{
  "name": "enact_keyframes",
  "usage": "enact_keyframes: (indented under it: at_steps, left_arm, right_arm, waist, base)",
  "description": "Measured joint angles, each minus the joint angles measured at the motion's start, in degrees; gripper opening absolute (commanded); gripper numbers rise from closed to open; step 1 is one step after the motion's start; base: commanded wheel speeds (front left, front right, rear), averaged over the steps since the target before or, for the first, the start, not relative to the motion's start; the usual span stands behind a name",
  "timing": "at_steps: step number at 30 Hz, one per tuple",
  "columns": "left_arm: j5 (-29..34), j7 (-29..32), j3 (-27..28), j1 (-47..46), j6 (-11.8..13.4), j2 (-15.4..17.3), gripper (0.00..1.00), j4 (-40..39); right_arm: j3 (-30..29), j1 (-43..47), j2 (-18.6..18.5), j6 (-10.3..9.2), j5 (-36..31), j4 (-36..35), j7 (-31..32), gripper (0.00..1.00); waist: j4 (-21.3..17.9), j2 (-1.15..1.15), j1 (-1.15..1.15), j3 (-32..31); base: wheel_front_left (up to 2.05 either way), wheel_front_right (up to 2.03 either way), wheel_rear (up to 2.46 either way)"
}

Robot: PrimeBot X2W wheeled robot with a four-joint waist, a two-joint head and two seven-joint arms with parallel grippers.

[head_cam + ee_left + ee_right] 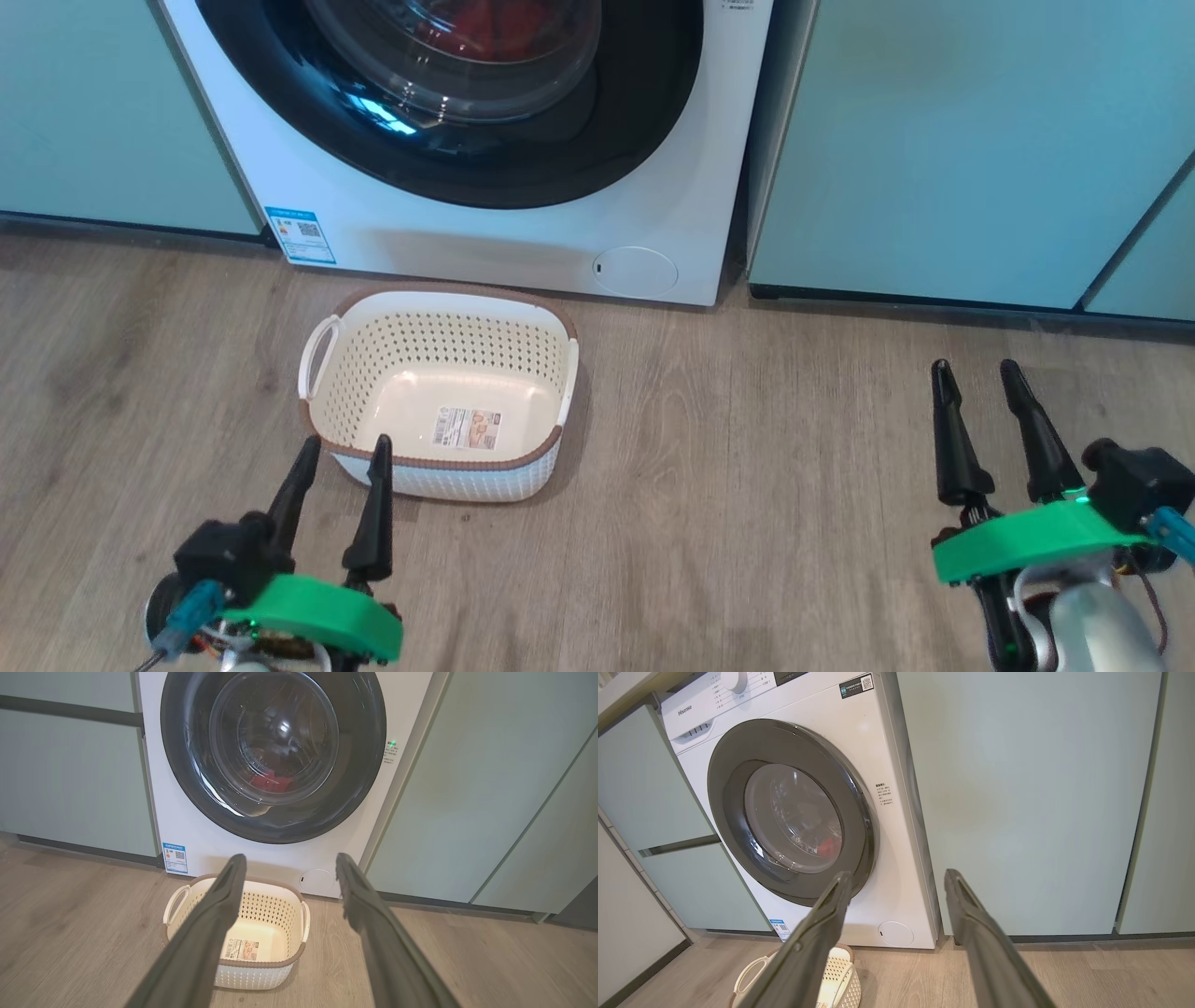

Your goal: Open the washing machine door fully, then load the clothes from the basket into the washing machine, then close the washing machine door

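A: Head view, for the door?
B: Shows the washing machine door point(448, 103) closed, glossy black rim point(299, 112) flush against the white front of the washing machine point(523, 233). Looks just as closed in both wrist views.
A: And the load?
B: Shows the clothes point(485, 23) as red fabric behind the domed glass point(551, 65), inside the drum point(275, 723). Sits low in there in the left wrist view.
A: Where for the basket point(448, 345)?
B: Stands upright on the wooden floor point(747, 467), just in front of the machine and below the door, with the blue label point(301, 233) behind its left end and the round white flap point(635, 272) behind and to its right. Carries a sticker point(467, 427) flat on its bottom, bare cream plastic all around it.
A: State of the left claw?
B: Puts the left gripper point(345, 441) at the lower left, fingers spread wide, gripping nothing. Points its tips up the picture, overlapping the basket's near rim; cannot tell whether touching it or apart.
A: And the right?
B: Puts the right gripper point(976, 366) at the lower right, fingers spread equally wide, likewise gripping nothing. Hangs over bare floor, well apart from the basket, in front of the pale teal cabinets point(934, 140) right of the machine. Looks along its fingers, in the right wrist view, at the door's right edge and the cabinet beside it.
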Motion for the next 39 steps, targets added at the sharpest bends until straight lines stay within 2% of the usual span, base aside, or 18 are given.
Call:
enact_keyframes:
  at_steps: [1, 9, 39]
  left_arm:
    - [-0.2, 0.0, 0.0, 0.0, 0.1, -0.1, 0.00, 0.1]
    - [-1.6, 0.9, -0.5, 3.6, 0.1, -0.3, 0.00, 6.0]
    - [-19.5, 5.6, 1.3, 1.9, 0.0, -0.3, 0.00, 6.1]
  right_arm:
    - [0.0, 0.0, 0.0, 0.00, 0.0, 0.2, 0.0, 0.00]
    - [0.3, 3.8, 0.2, 0.00, 1.3, 6.1, 0.6, 0.00]
    - [-0.4, 3.3, 0.3, 0.00, 18.5, 5.8, 5.2, 0.00]
  waist:
    - [0.0, 0.00, 0.00, 0.0]
    - [-0.1, 0.00, 0.00, 0.0]
    - [-0.9, 0.00, 0.00, 0.2]
  base:
    - [0.00, 0.00, 0.00]
    - [0.00, 0.00, 0.00]
    - [0.00, 0.00, 0.00]
